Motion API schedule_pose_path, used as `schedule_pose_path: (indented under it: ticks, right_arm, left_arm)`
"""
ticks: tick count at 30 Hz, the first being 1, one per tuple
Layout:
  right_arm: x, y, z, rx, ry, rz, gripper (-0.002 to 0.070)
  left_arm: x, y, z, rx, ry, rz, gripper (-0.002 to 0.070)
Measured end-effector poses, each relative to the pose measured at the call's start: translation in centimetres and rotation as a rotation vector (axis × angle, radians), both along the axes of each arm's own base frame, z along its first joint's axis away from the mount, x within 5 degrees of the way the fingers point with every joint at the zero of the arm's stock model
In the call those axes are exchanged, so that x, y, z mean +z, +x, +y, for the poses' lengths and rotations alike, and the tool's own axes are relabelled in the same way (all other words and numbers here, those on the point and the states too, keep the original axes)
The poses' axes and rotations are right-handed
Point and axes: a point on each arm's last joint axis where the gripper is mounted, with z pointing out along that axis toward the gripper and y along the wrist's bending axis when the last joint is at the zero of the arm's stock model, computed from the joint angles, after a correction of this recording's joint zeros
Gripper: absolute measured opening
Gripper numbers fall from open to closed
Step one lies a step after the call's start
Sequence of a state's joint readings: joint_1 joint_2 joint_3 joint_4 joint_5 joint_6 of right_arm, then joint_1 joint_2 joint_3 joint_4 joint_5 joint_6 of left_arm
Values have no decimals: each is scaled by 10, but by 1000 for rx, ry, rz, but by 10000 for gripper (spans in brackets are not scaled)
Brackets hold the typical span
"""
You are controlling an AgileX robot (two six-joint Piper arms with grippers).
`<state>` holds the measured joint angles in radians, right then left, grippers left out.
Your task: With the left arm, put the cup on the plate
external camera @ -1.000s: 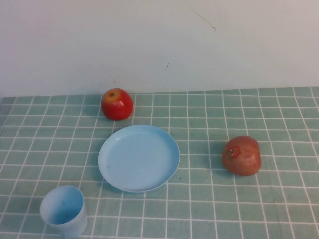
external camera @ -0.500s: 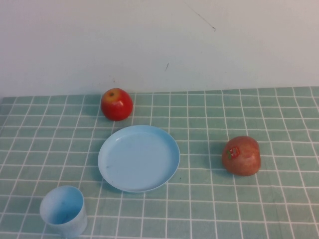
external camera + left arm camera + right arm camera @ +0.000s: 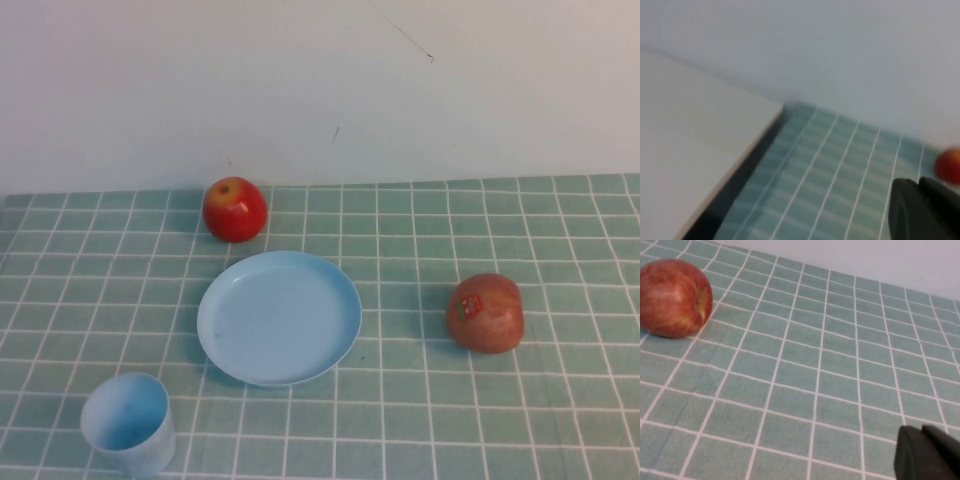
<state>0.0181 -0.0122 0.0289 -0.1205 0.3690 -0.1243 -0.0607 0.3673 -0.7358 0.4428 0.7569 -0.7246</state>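
The light blue cup (image 3: 127,422) stands upright on the green checked cloth at the near left. The light blue plate (image 3: 278,317) lies bare at the middle, apart from the cup. Neither arm shows in the high view. In the left wrist view my left gripper (image 3: 919,181) is shut and empty, above the cloth's left edge; the cup and plate are out of that view. In the right wrist view my right gripper (image 3: 921,429) is shut and empty above the cloth.
A red apple (image 3: 235,208) sits just behind the plate and shows blurred in the left wrist view (image 3: 949,165). A second reddish apple with a sticker (image 3: 485,312) lies right of the plate and shows in the right wrist view (image 3: 672,297). A white wall (image 3: 320,90) stands behind the table.
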Motion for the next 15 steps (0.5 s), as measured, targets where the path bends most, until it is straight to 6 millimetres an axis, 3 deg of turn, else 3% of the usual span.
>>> schedule_pose_path:
  ticks: [5, 15]
  right_arm:
    - [0, 0, 0, 0, 0, 0, -2]
    - [0, 0, 0, 0, 0, 0, -2]
  left_arm:
    - [-25, 23, -10, -113, 16, 299, 6]
    - [-46, 45, -40, -437, 7, 544, 6]
